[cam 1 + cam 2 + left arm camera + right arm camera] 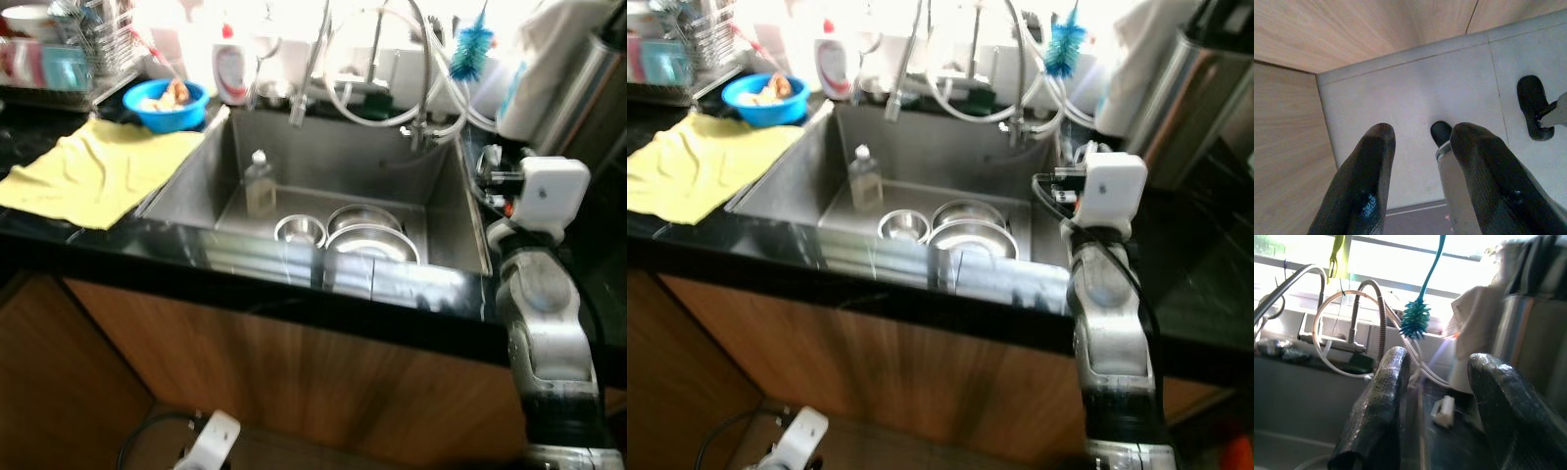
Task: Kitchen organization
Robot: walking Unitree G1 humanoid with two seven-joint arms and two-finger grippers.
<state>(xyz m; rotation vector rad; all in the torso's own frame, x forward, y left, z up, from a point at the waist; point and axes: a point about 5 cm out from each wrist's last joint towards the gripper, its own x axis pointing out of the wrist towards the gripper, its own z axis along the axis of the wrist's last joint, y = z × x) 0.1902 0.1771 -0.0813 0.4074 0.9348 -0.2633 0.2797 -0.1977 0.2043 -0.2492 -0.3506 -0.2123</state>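
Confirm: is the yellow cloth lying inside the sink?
No, the yellow cloth lies spread on the black counter left of the sink, outside the basin.

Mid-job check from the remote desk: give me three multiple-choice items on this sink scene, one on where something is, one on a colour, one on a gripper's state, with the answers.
1. Where does the clear bottle stand?
A. on the yellow cloth
B. inside the sink, at its left side
C. on the floor

2. What colour is the bowl on the counter behind the cloth?
A. blue
B. red
C. white

3. How are the right gripper fingers?
A. shut on the brush
B. shut on a bowl
C. open, holding nothing

Answers:
1 B, the bottle stands in the sink basin left of the steel bowls.
2 A, the bowl is bright blue, with food in it.
3 C, in the right wrist view the two fingers stand apart with nothing between them, and the teal brush hangs well beyond.
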